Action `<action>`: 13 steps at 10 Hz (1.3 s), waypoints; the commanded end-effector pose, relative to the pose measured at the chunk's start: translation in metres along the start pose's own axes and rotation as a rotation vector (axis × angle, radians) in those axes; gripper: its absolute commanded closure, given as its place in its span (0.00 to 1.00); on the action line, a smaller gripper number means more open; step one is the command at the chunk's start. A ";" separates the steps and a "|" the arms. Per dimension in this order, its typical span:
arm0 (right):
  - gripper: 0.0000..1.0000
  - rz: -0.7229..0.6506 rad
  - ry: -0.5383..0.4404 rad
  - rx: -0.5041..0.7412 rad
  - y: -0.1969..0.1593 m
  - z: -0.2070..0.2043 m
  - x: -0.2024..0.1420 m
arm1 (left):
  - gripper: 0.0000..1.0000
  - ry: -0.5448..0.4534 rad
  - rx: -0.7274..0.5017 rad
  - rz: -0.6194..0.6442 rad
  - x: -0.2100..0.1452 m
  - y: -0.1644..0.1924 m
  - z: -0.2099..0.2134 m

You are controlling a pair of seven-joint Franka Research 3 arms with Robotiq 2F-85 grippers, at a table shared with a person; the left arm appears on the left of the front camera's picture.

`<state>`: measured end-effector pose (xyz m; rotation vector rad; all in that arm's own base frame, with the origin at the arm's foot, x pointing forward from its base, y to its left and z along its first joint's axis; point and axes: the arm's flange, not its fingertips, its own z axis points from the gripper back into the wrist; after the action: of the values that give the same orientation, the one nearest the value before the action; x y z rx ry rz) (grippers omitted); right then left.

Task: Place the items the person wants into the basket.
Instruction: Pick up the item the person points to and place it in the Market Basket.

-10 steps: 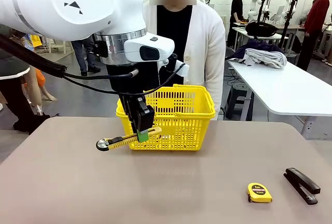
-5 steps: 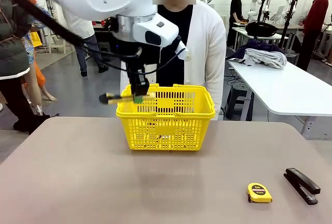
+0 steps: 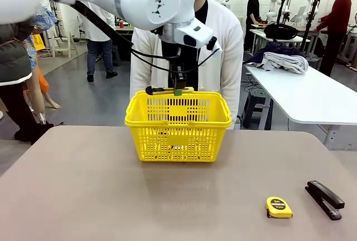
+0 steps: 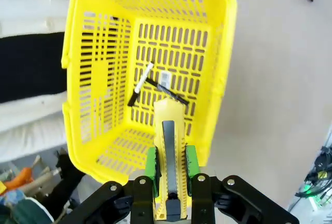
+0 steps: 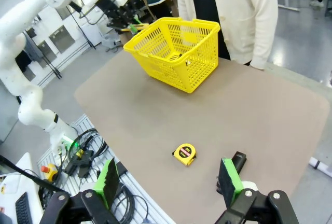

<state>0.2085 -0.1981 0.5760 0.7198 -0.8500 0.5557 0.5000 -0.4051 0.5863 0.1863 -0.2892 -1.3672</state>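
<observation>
Robotics lab: arms, worktables (image 3: 301, 93)

I am working in a bright workshop with a shiny grey floor (image 3: 106, 99). A long white table (image 3: 301, 93) is standing to my right, holding piled clothes (image 3: 281, 59). People are standing farther back.

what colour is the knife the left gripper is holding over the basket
Yellow with a black centre strip, the utility knife; clearest in the left wrist view.
</observation>
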 end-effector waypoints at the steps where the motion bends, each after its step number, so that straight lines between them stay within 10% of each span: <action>1: 0.00 0.013 -0.026 0.015 -0.001 -0.001 0.002 | 0.74 0.011 0.002 -0.055 0.013 0.030 -0.017; 13: 0.00 0.013 -0.026 0.015 -0.001 -0.001 0.002 | 0.74 0.013 -0.231 -0.056 -0.009 0.108 -0.186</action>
<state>0.2085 -0.1981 0.5760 0.7198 -0.8500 0.5556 0.6442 -0.3789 0.4319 0.0550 -0.1151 -1.4127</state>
